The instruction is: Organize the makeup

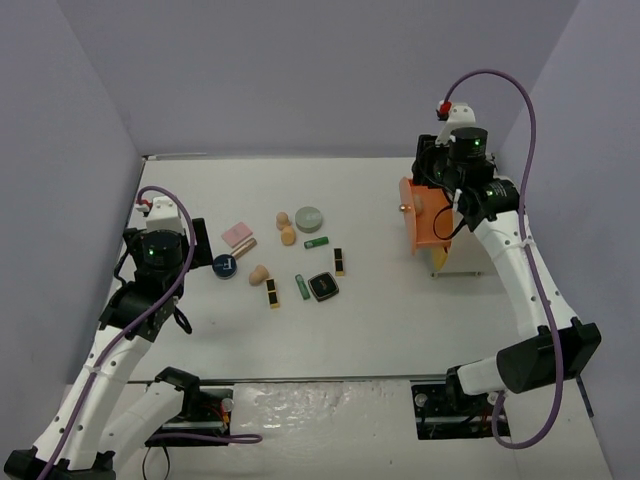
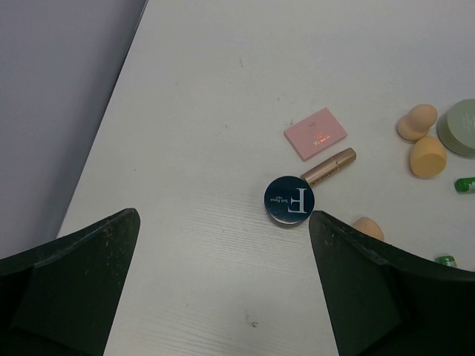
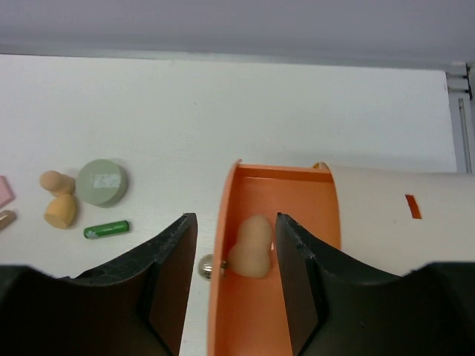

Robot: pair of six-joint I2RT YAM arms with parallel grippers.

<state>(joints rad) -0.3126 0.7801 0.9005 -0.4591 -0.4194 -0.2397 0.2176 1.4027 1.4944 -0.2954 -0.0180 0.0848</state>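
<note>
step: stowing peach egg-shaped sponge (image 3: 252,248) in open orange drawer (image 3: 297,196) of cream drum (image 3: 386,204). sponge lies inside; right gripper (image 3: 234,231) parted, released. left gripper (image 2: 224,219) spread wide, empty, above round dark-blue compact (image 2: 289,200). next: lift right clear, fetch another item.

The table (image 2: 223,89) is white and matt, with fine grain-like streaks. The blue compact (image 2: 289,200) has a hard, glossy lid with silvery lettering. Just beyond the blue compact, the rose tube (image 2: 329,165) is smooth with a metallic sheen. Past that, the pink palette (image 2: 316,133) is flat and matt. Right of the blue compact, the peach sponges (image 2: 416,122) look like soft matt foam, and the green compact (image 2: 462,126) is dull and smooth. On the left gripper (image 2: 223,215), the fingers (image 2: 82,282) are matt black plastic, pale-specked. Well right of the blue compact, the orange drawer (image 3: 252,193) is smooth plastic with a slight sheen. Its knob (image 3: 207,265) is polished metal.
</note>
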